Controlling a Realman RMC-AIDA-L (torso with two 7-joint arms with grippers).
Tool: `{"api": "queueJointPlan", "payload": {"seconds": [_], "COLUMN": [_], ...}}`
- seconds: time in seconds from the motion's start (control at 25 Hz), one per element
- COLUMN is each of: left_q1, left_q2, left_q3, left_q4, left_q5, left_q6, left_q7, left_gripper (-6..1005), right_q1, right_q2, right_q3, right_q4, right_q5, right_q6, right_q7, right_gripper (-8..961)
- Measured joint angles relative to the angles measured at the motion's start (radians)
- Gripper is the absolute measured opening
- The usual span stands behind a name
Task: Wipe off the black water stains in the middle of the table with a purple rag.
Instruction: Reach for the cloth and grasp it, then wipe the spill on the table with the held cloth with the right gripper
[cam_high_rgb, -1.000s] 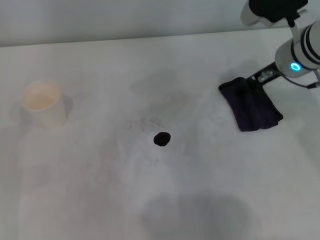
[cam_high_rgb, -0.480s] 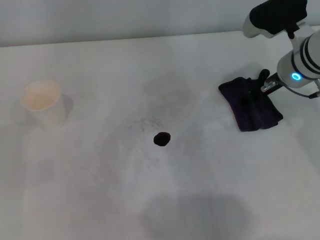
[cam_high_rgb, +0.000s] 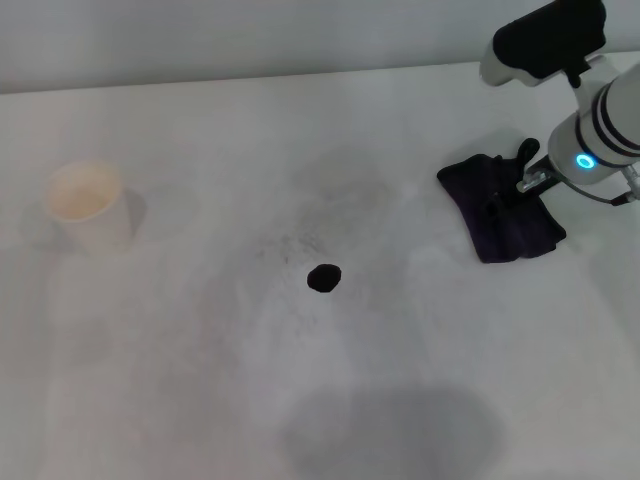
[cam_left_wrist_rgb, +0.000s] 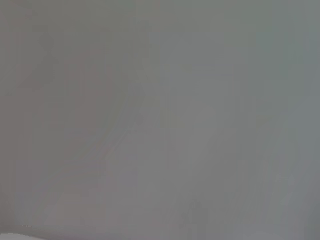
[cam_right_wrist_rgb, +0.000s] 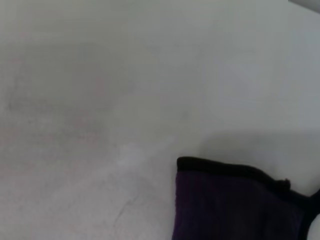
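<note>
The black water stain (cam_high_rgb: 323, 278) is a small round blot in the middle of the white table (cam_high_rgb: 200, 380). The purple rag (cam_high_rgb: 500, 212) lies folded on the table at the right, well to the right of the stain. My right gripper (cam_high_rgb: 514, 180) is down over the rag's top, at its far side. The right wrist view shows the rag's near-black edge (cam_right_wrist_rgb: 235, 200) against the bare tabletop (cam_right_wrist_rgb: 100, 100). My left gripper is out of view; the left wrist view shows only a plain grey surface.
A white cup (cam_high_rgb: 87, 205) stands upright at the table's left side. Faint grey smudges (cam_high_rgb: 340, 175) mark the table behind the stain. The table's far edge (cam_high_rgb: 250, 78) meets a grey wall.
My right arm has shifted slightly to the right and its wrist has come down over the rag. The rag, stain and cup have not moved.
</note>
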Motion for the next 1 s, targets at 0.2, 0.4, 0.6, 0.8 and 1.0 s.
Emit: {"api": "queueJointPlan", "payload": {"seconds": [0.2, 0.4, 0.6, 0.8, 1.0], "left_q1": [-0.001, 0.000, 0.001, 0.001, 0.000], "left_q2": [0.000, 0.000, 0.000, 0.000, 0.001], "left_q3": [0.000, 0.000, 0.000, 0.000, 0.000], "left_q4": [0.006, 0.006, 0.006, 0.006, 0.006], "left_q5": [0.000, 0.000, 0.000, 0.000, 0.000], "left_q6": [0.000, 0.000, 0.000, 0.000, 0.000], "left_q7": [0.002, 0.002, 0.001, 0.000, -0.002], "left_gripper": [892, 892, 892, 892, 892], "right_q1": [0.017, 0.023, 0.026, 0.035, 0.035], "right_q2": [0.001, -0.001, -0.005, -0.005, -0.004], "right_q3": [-0.007, -0.006, 0.000, 0.001, 0.002], "right_q4": [0.024, 0.034, 0.028, 0.034, 0.018], "right_q5": [-0.001, 0.003, 0.007, 0.008, 0.014], "right_q6": [-0.003, -0.003, -0.004, -0.005, -0.006], "right_q7": [-0.004, -0.009, -0.010, -0.015, -0.036], "right_gripper": [465, 332, 238, 145, 98]}}
